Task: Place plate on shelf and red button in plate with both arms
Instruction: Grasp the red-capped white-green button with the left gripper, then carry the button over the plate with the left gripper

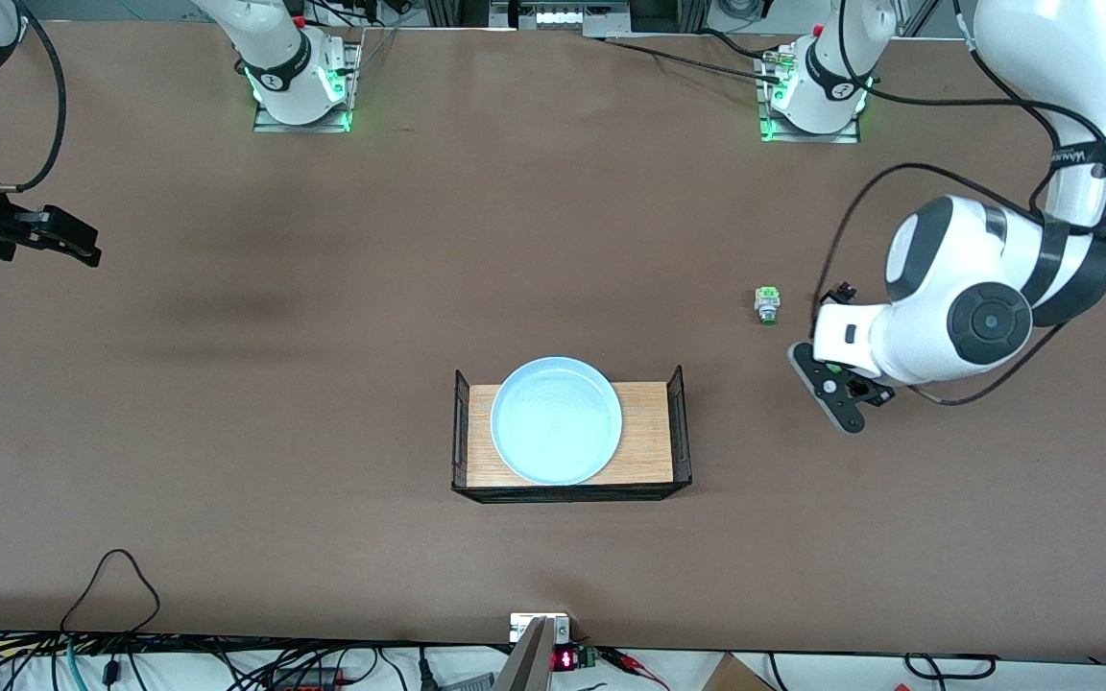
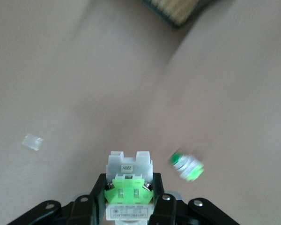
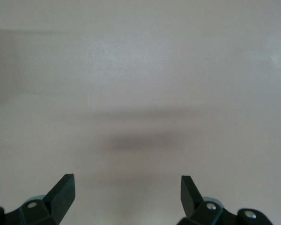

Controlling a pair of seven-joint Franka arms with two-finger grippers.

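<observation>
The pale light-blue plate (image 1: 556, 420) lies on a wooden rack in the middle of the table. My left gripper (image 1: 836, 384) hangs well above the table toward the left arm's end. In the left wrist view it (image 2: 129, 182) is shut on a button unit (image 2: 129, 165) with a whitish body and a bright green middle block. The unit's cap end is hidden in the jaws, so no red shows. My right gripper (image 1: 63, 240) is open and empty over the right arm's end of the table, and it also shows in the right wrist view (image 3: 127, 187).
A similar unit with a green cap (image 1: 766, 305) lies on the table beside the left gripper, and shows in the left wrist view (image 2: 186, 167). The rack (image 1: 676, 422) has black mesh end walls. A small clear scrap (image 2: 33, 141) lies on the table.
</observation>
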